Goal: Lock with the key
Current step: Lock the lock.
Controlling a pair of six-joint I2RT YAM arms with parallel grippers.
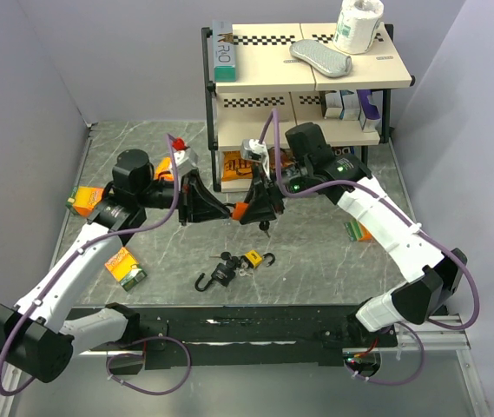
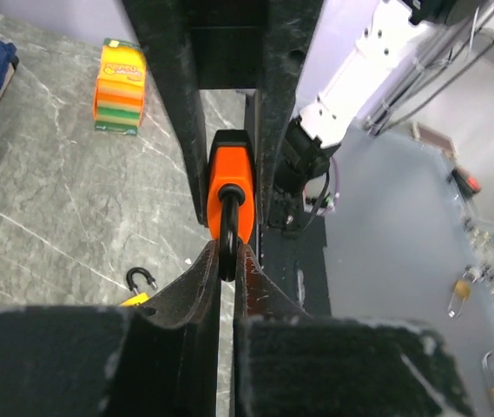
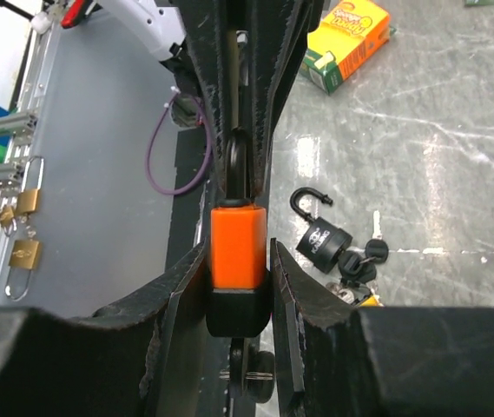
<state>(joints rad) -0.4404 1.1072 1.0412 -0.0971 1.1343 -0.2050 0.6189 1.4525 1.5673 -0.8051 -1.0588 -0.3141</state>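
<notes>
An orange padlock [image 1: 241, 209] with a black base hangs in the air between my two grippers, above the table's middle. My left gripper [image 2: 227, 254] is shut on its dark shackle [image 2: 227, 228], coming from the left [image 1: 227, 211]. From the other side my right gripper [image 3: 237, 252] is shut on the padlock's body [image 3: 237, 248]. A black-headed key [image 3: 260, 373] sticks out of the base, seen below the padlock [image 1: 265, 228] in the top view. Nothing holds the key.
A black padlock [image 3: 323, 241] with open shackle and a bunch of keys [image 3: 364, 256] lies on the table beside a yellow padlock [image 1: 253, 259]. Boxes [image 1: 83, 201] lie at left and a sponge pack [image 1: 126, 267] at right. A shelf unit [image 1: 307, 78] stands behind.
</notes>
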